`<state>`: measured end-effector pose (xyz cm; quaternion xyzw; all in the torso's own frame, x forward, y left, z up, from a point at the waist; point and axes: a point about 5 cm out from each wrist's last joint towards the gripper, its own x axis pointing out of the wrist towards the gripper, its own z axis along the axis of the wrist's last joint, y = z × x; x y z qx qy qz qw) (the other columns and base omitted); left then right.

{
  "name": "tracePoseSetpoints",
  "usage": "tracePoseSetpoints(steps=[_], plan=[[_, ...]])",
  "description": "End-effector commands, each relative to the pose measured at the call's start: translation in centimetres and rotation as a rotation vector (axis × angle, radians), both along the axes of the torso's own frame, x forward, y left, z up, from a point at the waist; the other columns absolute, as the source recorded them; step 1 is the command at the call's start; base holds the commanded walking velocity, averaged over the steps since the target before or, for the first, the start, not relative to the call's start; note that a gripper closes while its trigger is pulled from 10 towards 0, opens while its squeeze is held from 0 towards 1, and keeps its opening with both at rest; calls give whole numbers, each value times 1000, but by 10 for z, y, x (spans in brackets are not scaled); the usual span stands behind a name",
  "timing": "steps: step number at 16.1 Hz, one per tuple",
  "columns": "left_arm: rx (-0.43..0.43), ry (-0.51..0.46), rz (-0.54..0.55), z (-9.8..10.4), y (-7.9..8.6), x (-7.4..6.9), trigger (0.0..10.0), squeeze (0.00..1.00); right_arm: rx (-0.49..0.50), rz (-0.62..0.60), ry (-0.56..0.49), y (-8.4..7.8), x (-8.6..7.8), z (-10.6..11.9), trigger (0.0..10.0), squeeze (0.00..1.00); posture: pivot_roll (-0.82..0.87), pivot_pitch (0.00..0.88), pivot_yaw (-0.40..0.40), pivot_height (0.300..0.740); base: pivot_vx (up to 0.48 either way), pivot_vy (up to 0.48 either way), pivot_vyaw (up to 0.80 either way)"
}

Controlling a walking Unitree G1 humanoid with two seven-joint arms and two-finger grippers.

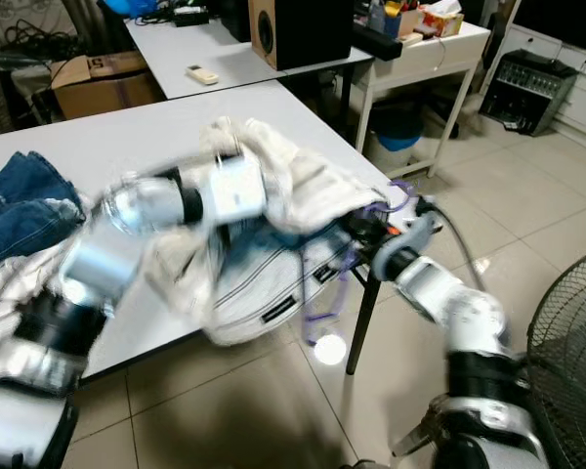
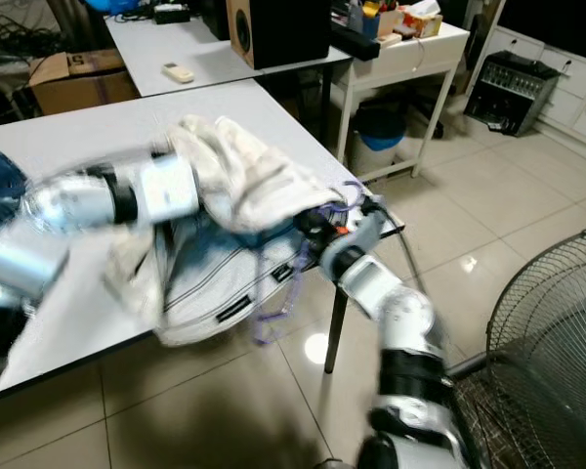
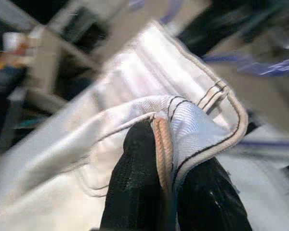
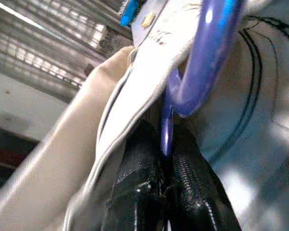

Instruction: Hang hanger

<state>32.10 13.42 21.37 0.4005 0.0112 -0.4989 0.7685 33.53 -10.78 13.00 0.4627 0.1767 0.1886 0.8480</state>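
At the far left of the table (image 1: 127, 132), folded jeans (image 1: 24, 200) are seen lying on its white top. The left arm is raised from the lower left and bent across the table, blurred, with its forearm reaching rightward into a white garment (image 1: 273, 186) heaped near the table's right corner. In the left wrist view the left claw (image 3: 169, 180) is seen clenched on a piped seam of the garment, a fold of cloth pinched between its two black fingers (image 3: 135, 192). The garment is draped over the table's front edge, its striped lining hanging below. Just right of it, at the corner, a purple hanger (image 1: 398, 198) is held, its wire trailing down under the cloth. The right arm is brought up from the lower right, elbow bent, forearm angled up and leftward to the corner. The right claw (image 4: 164, 183) is closed on the hanger's thin purple wire just below its hook, with the garment close against one side. A fan (image 1: 566, 342) stands on the floor at the far right.
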Motion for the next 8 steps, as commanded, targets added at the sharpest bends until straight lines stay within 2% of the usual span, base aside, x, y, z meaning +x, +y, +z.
tracePoseSetpoints(steps=[1,3,4,5,6,8], plan=[[-30,57,-63,2,-9,-9,0,0,18,-19,-13,5,7,7,10000,0,-104,0,49,740,0,0,0],[-151,273,-184,4,-31,-32,0,0,43,-82,4,12,22,13,10000,0,-83,0,44,740,0,0,0],[-219,348,-229,9,-43,-38,0,0,69,-112,0,13,28,18,10000,0,-78,0,45,740,0,0,0],[-276,369,-238,14,-52,-38,0,0,89,-137,-1,13,32,22,10000,0,-75,0,49,740,0,0,0],[-352,382,-209,20,-60,-33,0,0,98,-151,2,13,34,23,10000,0,-74,0,52,740,0,0,0],[-593,390,-31,41,-84,-7,0,0,72,-187,-2,16,36,23,10000,0,-80,0,76,740,0,0,0]])
